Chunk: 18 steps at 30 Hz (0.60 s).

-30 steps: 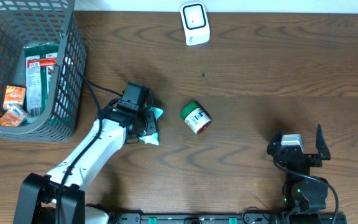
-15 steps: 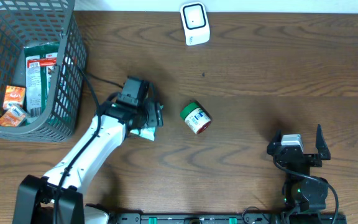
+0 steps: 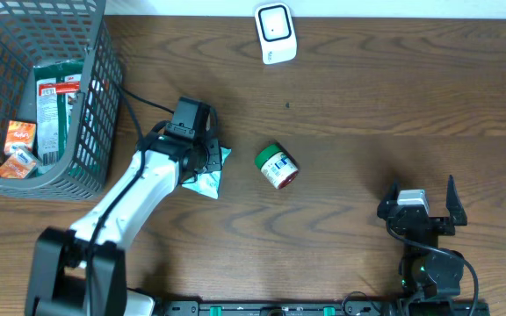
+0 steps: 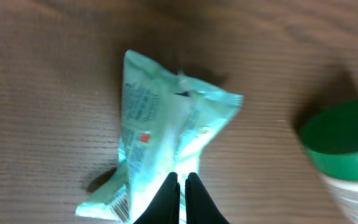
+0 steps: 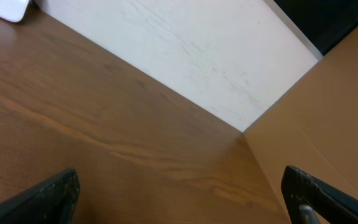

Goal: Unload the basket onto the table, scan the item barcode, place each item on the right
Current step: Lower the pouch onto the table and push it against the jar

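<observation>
Two grippers on record. Left gripper [image 4: 182, 185]: the black fingers are pressed tight together, with their tips over the lower part of a pale green packet [image 4: 160, 124]. Whether any film is caught between them cannot be told. The packet lies crumpled on the table [image 3: 367, 96], left of centre, with fine print down its left side and a small red mark near its middle.

Just right of the packet, and apart from it, a jar [image 3: 276, 167] lies on its side, its green lid turned toward the packet.

A white scanner [image 3: 275, 33] sits at the far edge of the table, well apart from the packet.

A grey basket [image 3: 95, 114] occupies the far left corner and holds a green pack and small orange packs.

Right gripper [image 5: 182, 196]: the jaws stand wide apart with nothing between them. It sits at the near right of the table, well apart from every item.
</observation>
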Motion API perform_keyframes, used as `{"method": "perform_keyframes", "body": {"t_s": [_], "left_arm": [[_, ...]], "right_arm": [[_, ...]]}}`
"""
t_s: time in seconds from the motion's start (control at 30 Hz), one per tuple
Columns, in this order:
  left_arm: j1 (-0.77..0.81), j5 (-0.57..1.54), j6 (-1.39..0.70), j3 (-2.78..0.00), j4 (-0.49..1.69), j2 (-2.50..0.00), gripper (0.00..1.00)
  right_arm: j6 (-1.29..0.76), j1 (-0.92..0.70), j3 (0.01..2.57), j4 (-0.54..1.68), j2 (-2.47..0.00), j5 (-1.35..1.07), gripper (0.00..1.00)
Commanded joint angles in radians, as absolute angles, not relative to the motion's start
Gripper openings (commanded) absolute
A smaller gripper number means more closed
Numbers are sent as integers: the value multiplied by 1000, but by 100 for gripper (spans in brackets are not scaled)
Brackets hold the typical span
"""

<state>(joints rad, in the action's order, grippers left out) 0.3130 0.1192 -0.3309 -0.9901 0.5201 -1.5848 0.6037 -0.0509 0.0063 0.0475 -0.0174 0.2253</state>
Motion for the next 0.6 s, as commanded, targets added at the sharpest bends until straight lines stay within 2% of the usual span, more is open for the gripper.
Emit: {"method": "perform_keyframes", "body": {"t_s": [0.0, 0.57], "left_arm": [[301, 85, -308, -1003, 514, -1647, 8], [306, 236, -307, -991, 458, -1855, 8]], "right_arm": [[611, -58, 6, 51, -14, 235, 99], [611, -58, 6, 51, -14, 235, 99]]}}
